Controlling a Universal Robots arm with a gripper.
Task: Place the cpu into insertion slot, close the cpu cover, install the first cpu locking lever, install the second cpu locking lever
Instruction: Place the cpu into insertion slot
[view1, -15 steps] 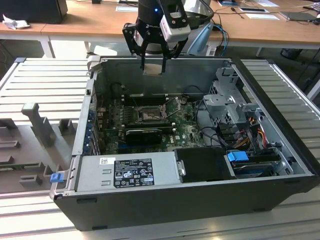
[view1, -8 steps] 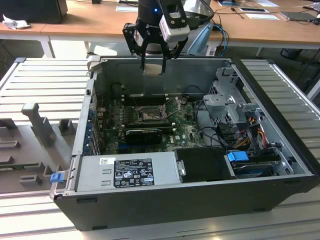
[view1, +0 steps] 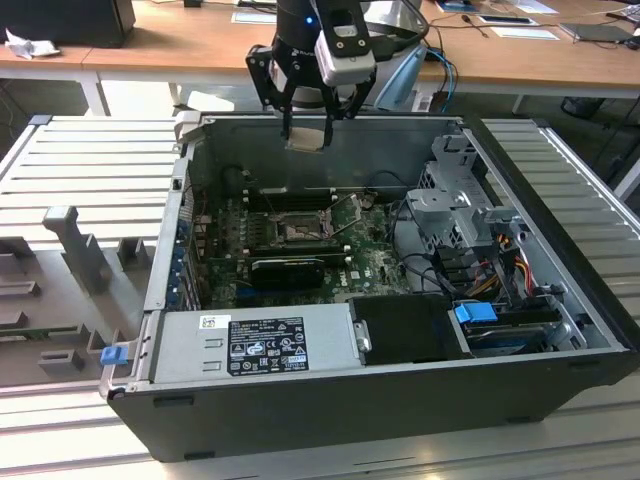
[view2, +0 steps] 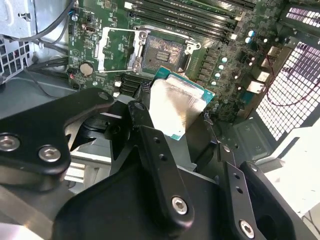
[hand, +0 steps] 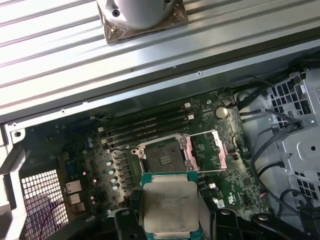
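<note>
The black jaws are clenched on the cpu, gripping its edges. It hangs well apart from the insertion slot, whose cpu cover stands open

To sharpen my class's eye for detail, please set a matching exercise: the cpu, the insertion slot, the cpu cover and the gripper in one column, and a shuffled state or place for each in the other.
Column one:
1. cpu
2. insertion slot
3. cpu cover
4. gripper

Column two:
A. swung open, lying beside the slot
B. shut on the chip, above the computer case
C. empty, dark centre exposed
D. held in the air, silvery top showing

Pairs: 1-D, 2-C, 3-A, 4-B.
</note>
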